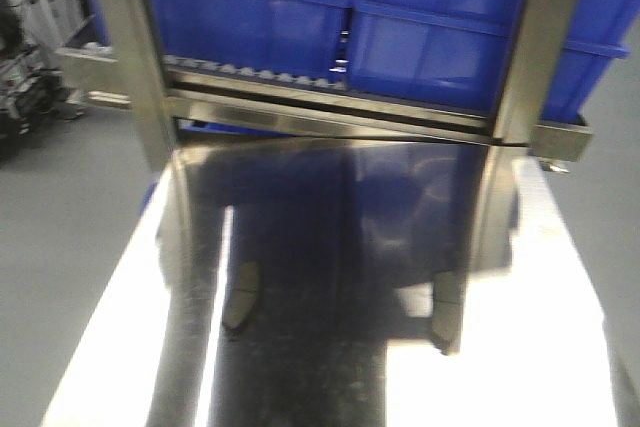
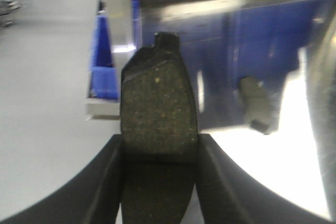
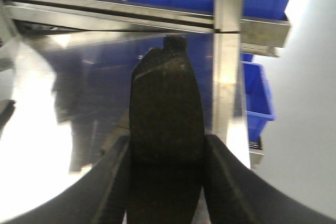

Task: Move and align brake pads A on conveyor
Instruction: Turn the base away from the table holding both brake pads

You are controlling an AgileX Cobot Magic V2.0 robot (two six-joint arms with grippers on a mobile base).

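Observation:
In the left wrist view my left gripper (image 2: 159, 145) is shut on a brake pad (image 2: 157, 93). The pad is dark grey and speckled, and its small tab points away from me. My right gripper (image 3: 165, 145) is likewise shut on a second dark brake pad (image 3: 165, 98), tab end forward. Both pads hang over the shiny steel tabletop (image 1: 520, 347). A third pad-like shape (image 2: 257, 106) shows on that tabletop, and I see it in the front view too as a curved shape (image 1: 240, 297). I cannot tell whether it lies there or is a reflection. A roller track shows under blue bins in the front view. Neither gripper shows in the front view.
A steel rack stands at the table's far edge, with a left post (image 1: 130, 57) and a right post (image 1: 525, 47). It carries blue bins (image 1: 250, 17), one holding red parts. Another blue bin (image 3: 257, 93) sits low to the right. Grey floor (image 1: 60, 217) lies on both sides.

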